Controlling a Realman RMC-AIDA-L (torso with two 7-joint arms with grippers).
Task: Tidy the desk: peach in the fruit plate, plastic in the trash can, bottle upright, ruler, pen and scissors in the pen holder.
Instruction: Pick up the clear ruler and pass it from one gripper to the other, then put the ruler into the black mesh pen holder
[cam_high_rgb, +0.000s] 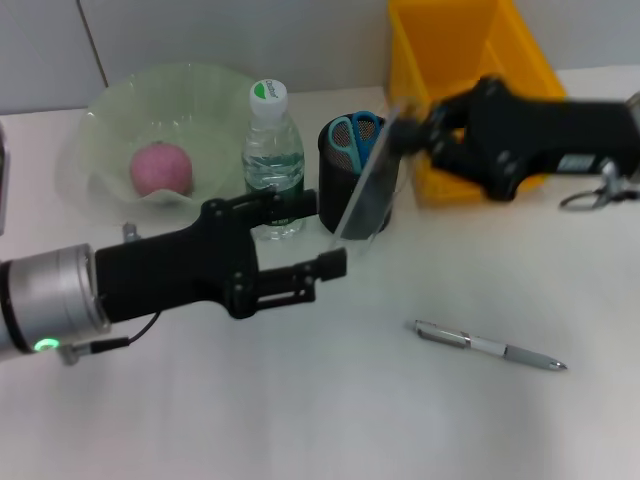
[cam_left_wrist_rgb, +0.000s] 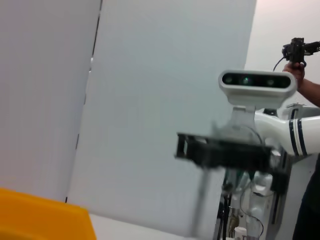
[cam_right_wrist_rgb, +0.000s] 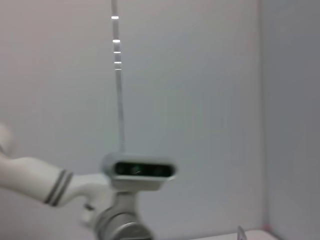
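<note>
In the head view my right gripper (cam_high_rgb: 405, 128) is shut on the top of a clear ruler (cam_high_rgb: 365, 180). The ruler slants down across the black mesh pen holder (cam_high_rgb: 385, 205); I cannot tell whether its lower end is inside. Blue-handled scissors (cam_high_rgb: 356, 132) stand in the holder. My left gripper (cam_high_rgb: 320, 236) is open and holds nothing, just in front of the upright bottle (cam_high_rgb: 272, 150). A pink peach (cam_high_rgb: 160, 168) lies in the green fruit plate (cam_high_rgb: 110, 110). A silver pen (cam_high_rgb: 490, 347) lies on the desk at the front right. The yellow trash can (cam_high_rgb: 455, 60) stands at the back. The bottle is plastic.
The left wrist view shows the right gripper (cam_left_wrist_rgb: 225, 150) farther off with the blurred ruler (cam_left_wrist_rgb: 202, 205) hanging below it, and a corner of the yellow trash can (cam_left_wrist_rgb: 45, 217). A black cable loops beside the right arm.
</note>
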